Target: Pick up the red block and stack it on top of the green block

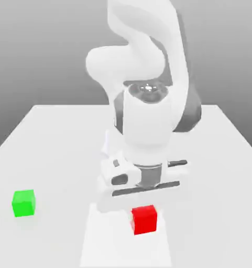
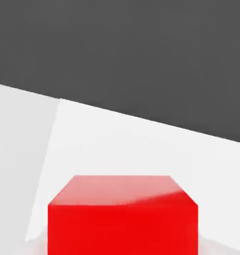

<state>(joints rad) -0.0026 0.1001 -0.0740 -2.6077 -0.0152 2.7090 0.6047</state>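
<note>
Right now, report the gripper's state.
Gripper: closed on the red block, holding it above the table.

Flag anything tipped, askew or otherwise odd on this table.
Nothing stands out. The red block is held in the gripper above the table, and the green block sits flat and apart toward the exterior view's left. Neither looks tilted or damaged.

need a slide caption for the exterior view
Panda arm holding the red block, with the green block apart on the table toward the view's left.
</note>
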